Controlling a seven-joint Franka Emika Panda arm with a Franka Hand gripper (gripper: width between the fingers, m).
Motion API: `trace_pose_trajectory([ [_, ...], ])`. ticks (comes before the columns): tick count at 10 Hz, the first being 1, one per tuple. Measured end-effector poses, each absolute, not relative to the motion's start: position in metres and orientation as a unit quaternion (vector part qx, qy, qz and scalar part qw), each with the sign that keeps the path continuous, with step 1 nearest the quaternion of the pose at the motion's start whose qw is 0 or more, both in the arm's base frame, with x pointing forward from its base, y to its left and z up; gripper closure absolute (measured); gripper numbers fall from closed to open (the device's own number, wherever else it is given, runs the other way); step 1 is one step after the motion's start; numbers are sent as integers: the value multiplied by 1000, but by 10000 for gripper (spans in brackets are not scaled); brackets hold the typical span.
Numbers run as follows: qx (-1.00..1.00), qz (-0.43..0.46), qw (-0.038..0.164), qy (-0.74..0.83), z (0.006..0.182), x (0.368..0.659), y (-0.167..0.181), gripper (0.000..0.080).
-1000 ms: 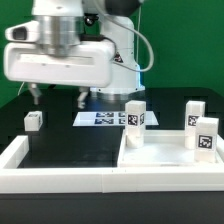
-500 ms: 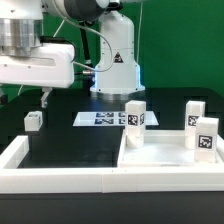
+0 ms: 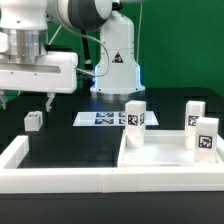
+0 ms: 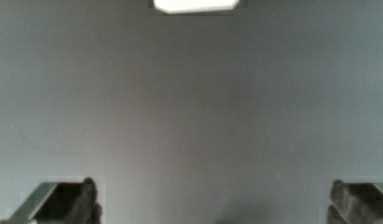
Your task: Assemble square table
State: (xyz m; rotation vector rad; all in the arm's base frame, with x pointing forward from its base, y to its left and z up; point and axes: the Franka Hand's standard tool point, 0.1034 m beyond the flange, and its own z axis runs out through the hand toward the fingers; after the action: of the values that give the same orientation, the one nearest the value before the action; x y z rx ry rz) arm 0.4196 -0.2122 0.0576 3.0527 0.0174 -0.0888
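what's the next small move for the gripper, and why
Probably move forward and down toward the small leg on the exterior view's left. The gripper hangs open and empty above and behind it, and in the wrist view the leg sits well ahead of the wide jaws, so it isn't lined up yet.

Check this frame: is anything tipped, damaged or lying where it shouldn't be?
Nothing stands out. The square tabletop sits flat against the white border wall. Three legs stand upright near it; a fourth small leg sits alone in front of the open claw. The marker board lies flat.
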Motion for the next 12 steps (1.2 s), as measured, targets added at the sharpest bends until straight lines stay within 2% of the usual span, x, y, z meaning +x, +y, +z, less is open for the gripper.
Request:
trace_pose_trajectory([
  [4,998,-44,36,6,54,414,-211,151],
  [5,996,-83,22,-6,53,412,-203,151],
  [6,995,-99,27,-8,51,419,-201,151],
  [8,987,-163,15,-9,33,398,-201,151],
  [10,975,-223,12,-4,22,384,-209,151],
  [11,963,-269,-4,-12,24,374,-210,151],
  [12,955,-296,-11,-13,26,371,-210,151],
])
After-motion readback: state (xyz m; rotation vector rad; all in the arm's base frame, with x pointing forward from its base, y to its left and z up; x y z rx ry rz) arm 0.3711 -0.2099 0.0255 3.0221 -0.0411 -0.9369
